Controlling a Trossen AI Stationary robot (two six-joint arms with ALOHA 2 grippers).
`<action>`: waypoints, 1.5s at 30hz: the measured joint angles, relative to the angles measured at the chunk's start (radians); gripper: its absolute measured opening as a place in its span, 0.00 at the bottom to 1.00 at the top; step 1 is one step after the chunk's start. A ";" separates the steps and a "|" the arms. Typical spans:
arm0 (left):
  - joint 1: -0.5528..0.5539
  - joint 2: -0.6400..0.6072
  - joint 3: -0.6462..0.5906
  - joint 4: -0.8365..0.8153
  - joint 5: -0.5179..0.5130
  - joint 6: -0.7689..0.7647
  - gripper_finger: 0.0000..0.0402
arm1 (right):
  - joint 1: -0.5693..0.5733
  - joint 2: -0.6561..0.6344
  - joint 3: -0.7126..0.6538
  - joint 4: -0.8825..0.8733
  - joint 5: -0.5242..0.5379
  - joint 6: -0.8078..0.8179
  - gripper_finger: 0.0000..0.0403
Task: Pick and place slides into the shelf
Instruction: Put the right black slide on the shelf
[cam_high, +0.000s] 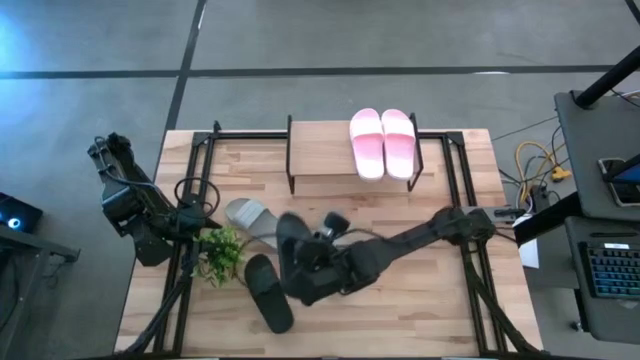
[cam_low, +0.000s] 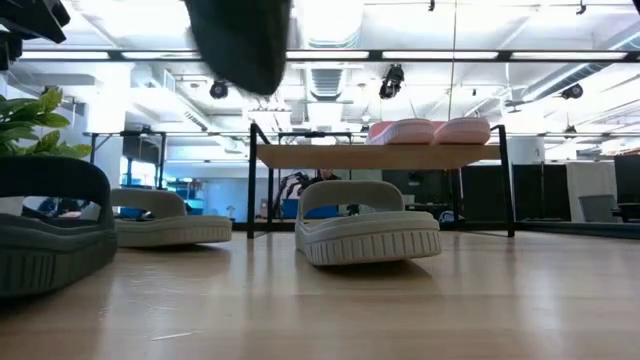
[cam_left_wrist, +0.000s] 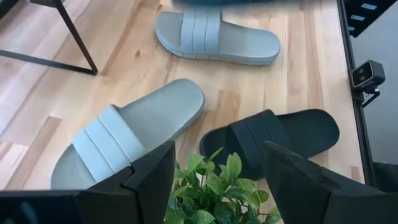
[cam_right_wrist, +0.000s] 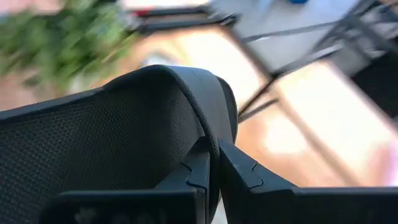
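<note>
Black fingers (cam_right_wrist: 214, 171) of the right gripper (cam_high: 297, 262) were pinched tight on the strap of a black slide (cam_right_wrist: 118, 124), which filled most of the right wrist view. From above, that gripper sat over the middle of the wooden table (cam_high: 400, 320), its arm reaching in from the right side, and the held slide (cam_high: 289, 240) was lifted clear of the boards; in the low view it hung at the top edge (cam_low: 240, 40).

Just beside it, toward the table's front, the second black slide (cam_high: 268, 292) lay flat on the wood. One grey slide (cam_high: 250, 216) lay partly under the raised one, near a small green plant (cam_high: 220, 250); the low view showed it and its grey partner (cam_low: 368, 225) resting upright on their soles, apart from each other.

At the left edge, the left gripper (cam_high: 190, 222) waited with its fingers (cam_left_wrist: 149, 180) spread apart and nothing between them, poised above the plant (cam_left_wrist: 211, 193).

Farther back stood the shelf (cam_high: 320, 155), and the pale pink slides (cam_high: 383, 142) sat side by side, touching, on the right part of its top board. It had no lower tier.
</note>
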 joint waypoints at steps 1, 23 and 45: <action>0.000 0.000 0.000 0.000 -0.004 0.001 0.56 | -0.005 -0.018 0.000 -0.016 0.027 0.002 0.03; 0.000 -0.020 -0.014 0.000 -0.125 0.071 0.56 | -0.165 -0.129 0.000 -0.292 0.103 0.091 0.03; 0.002 -0.292 -0.013 -0.003 -0.468 0.025 0.56 | -0.410 -0.129 -0.001 -0.332 -0.054 -0.129 0.03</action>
